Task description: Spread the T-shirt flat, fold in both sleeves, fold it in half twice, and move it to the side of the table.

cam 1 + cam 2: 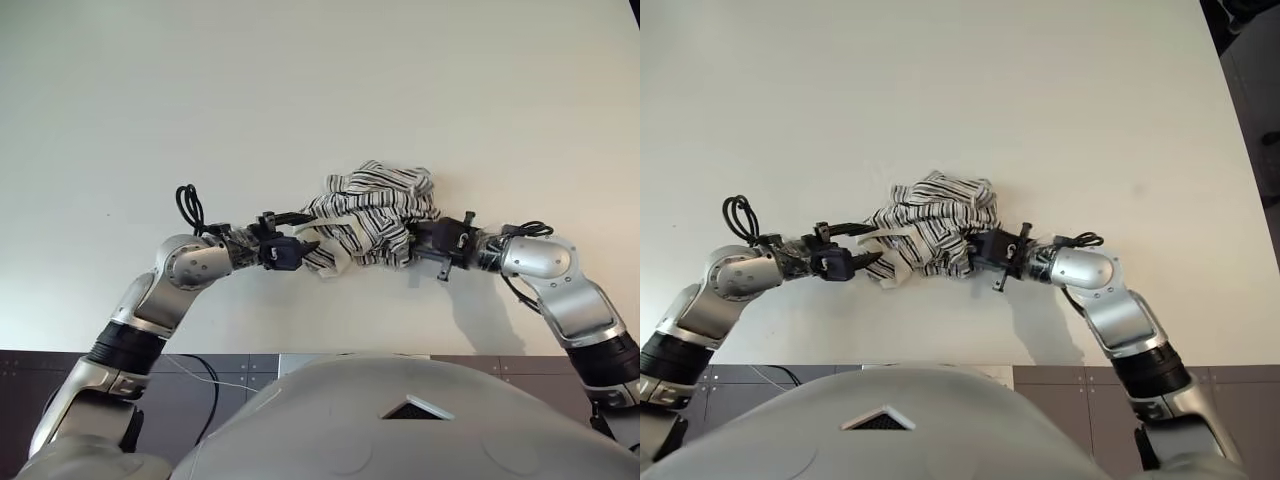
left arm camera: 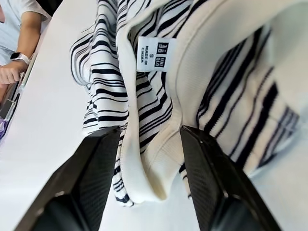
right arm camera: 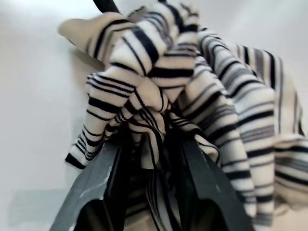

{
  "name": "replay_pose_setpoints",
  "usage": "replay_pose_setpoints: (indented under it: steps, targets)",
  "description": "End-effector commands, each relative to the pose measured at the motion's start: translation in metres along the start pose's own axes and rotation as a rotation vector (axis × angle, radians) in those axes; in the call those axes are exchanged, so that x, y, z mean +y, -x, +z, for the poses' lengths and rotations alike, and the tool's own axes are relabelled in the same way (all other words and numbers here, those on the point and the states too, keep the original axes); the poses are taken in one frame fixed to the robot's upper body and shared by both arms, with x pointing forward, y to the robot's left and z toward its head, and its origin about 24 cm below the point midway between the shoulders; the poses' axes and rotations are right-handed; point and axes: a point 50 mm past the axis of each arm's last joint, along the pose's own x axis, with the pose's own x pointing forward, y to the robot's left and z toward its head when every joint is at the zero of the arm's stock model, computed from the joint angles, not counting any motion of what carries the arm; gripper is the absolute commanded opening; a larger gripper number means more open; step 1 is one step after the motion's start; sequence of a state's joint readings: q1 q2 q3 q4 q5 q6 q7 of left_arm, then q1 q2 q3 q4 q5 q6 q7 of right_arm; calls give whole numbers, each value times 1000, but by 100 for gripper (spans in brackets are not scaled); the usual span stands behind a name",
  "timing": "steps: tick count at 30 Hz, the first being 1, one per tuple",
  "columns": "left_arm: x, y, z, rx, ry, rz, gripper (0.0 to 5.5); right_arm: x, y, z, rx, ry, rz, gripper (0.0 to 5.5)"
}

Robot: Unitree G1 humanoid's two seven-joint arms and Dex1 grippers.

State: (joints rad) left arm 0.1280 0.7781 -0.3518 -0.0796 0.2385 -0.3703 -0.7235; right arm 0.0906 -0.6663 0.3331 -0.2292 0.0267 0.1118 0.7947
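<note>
The black-and-white striped T-shirt [image 1: 370, 215] lies crumpled in a heap on the white table [image 1: 300, 90], close to its near edge. My left gripper [image 1: 305, 232] is at the heap's left side, open. Its cream collar band with the label [image 2: 154, 53] lies loosely between the two black fingers [image 2: 91, 178]. My right gripper [image 1: 977, 250] is pressed into the heap's right side, shut on a bunched fold of the T-shirt [image 3: 144, 130] that is drawn in between its fingers [image 3: 202, 187].
Bare white tabletop stretches far beyond the heap and to both sides. The table's right edge [image 1: 1232, 150] borders dark floor. Its near edge [image 1: 300, 352] runs just below both forearms.
</note>
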Motion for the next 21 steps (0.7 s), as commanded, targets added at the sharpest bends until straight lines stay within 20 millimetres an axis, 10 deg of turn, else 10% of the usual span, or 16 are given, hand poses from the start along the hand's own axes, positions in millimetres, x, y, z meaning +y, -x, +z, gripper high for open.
replay_pose_setpoints:
  steps: [1,7,13,21]
  targets:
    - [-45,21,-6,111,130,-266,230,-44,7,6,-26,35,-227,135]
    - [-25,20,15,31,277,-212,230,-76,-8,18,-103,122,-349,135]
    - [-19,15,4,77,337,-107,230,7,26,43,-268,-155,285,135]
    - [-26,8,17,47,351,-125,230,28,-44,38,-192,-107,193,135]
